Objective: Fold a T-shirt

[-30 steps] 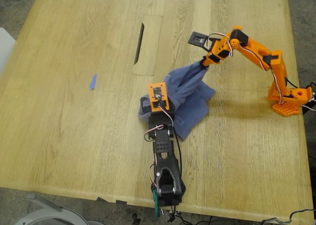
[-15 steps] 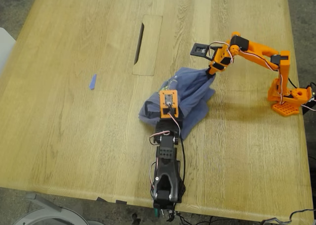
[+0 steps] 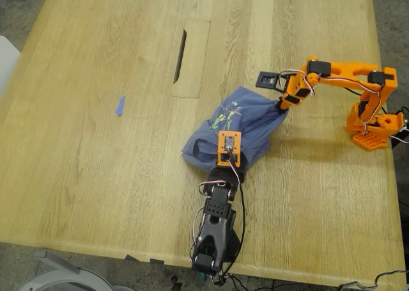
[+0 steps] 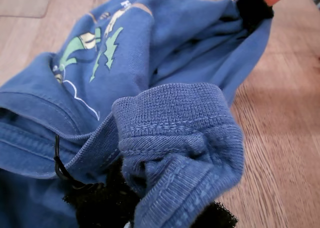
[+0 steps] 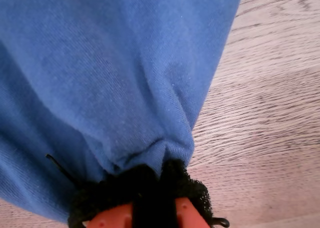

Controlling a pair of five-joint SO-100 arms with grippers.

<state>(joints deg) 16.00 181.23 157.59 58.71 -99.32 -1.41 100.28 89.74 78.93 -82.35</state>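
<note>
End effectors (image 3: 225, 165) (image 3: 282, 103) clamping T-shirt (image 3: 246, 121) between.

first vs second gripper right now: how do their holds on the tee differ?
My first gripper, on the black arm, pinches a ribbed hem bunched thickly over its black pads; my second gripper, on the orange arm, pinches a thinner fold of plain fabric. In the exterior view the first holds the T-shirt at its near edge, the second at its right corner. Both are shut on cloth.

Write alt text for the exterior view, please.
A crumpled slate-blue cotton T-shirt lies on a light wooden table, pinched at opposite ends by a black arm's claw and an orange arm's claw.
</note>
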